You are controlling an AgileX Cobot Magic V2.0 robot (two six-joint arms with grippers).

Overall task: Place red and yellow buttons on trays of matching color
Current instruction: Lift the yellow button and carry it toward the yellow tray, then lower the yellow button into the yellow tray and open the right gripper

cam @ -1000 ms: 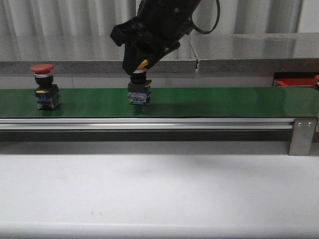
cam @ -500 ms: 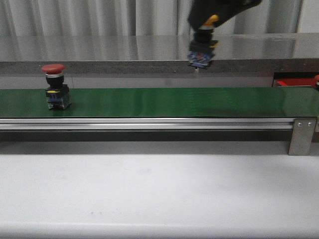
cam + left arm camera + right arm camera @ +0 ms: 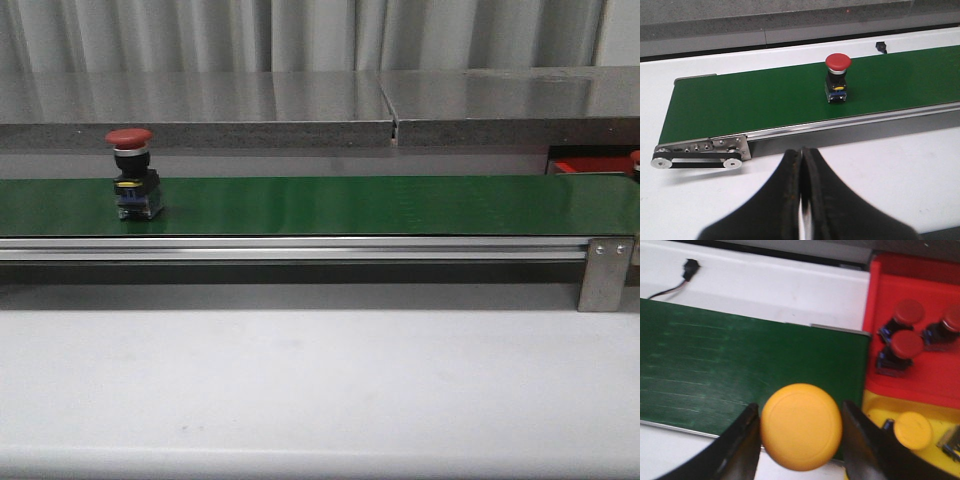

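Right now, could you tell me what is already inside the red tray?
The red tray holds three red buttons, seen from the right wrist camera. The tray runs past the picture's edge, so anything further along cannot be seen.

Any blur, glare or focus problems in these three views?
Front view: sharp, with soft streaky reflections on the metal ledge. Left wrist view: red button crisp, the near fingers dark and soft. Right wrist view: soft overall, the held yellow button and the trays slightly blurred.
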